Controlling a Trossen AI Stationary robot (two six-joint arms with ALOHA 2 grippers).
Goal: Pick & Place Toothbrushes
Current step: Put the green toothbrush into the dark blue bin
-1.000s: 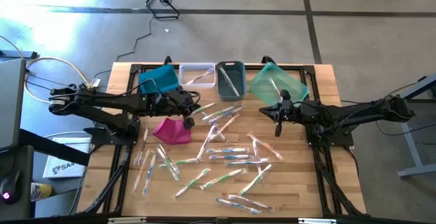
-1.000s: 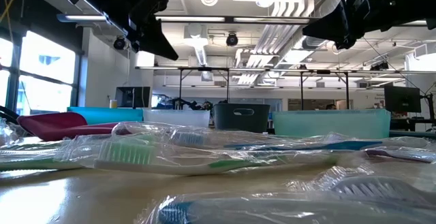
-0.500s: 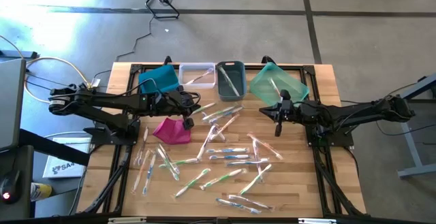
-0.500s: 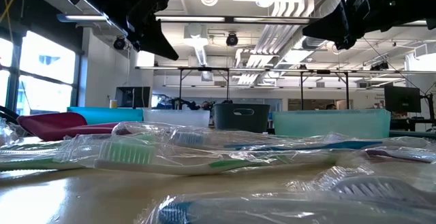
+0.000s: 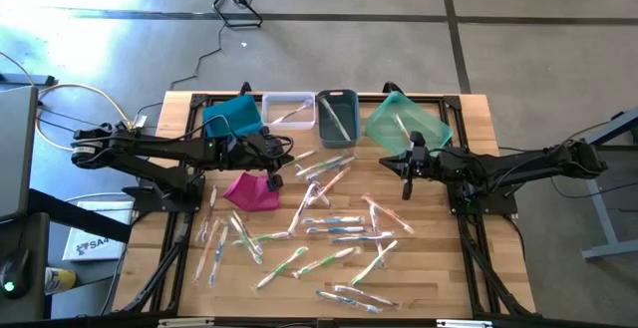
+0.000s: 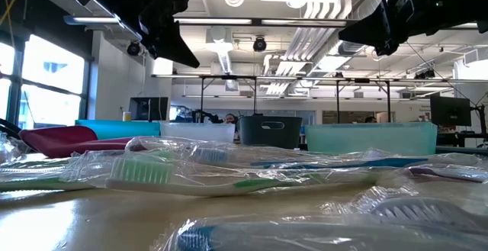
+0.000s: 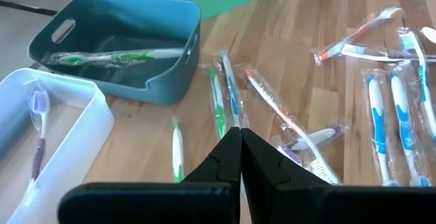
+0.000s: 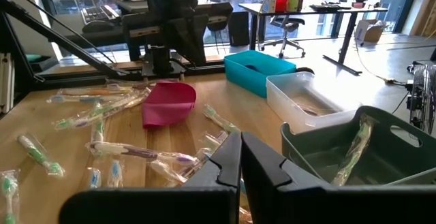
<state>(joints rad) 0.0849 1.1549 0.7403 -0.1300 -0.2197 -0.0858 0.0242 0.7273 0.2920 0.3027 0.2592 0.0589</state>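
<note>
High view: my left tool (image 5: 276,179) hangs closed & empty beside the magenta pouch (image 5: 251,190), just in front of the blue bin (image 5: 231,118); my right tool (image 5: 407,190) is closed & empty too, near the teal bin (image 5: 405,121). Toothbrushes (image 5: 334,230) lie scattered across the wooden surface (image 5: 439,268), mostly btwn and in front of both arms. Low view: wrapped brushes fill the foreground, bins in a row behind. Left wrist view: fingers (image 7: 228,157) pressed together above loose brushes; one green brush (image 7: 119,57) lies in the grey bin (image 7: 119,50), one w/ a purple head (image 7: 38,118) in the clear bin (image 7: 48,142). Right wrist view: fingers (image 8: 228,159) together, nothing btwn them, brushes spread on the surface ahead.
</note>
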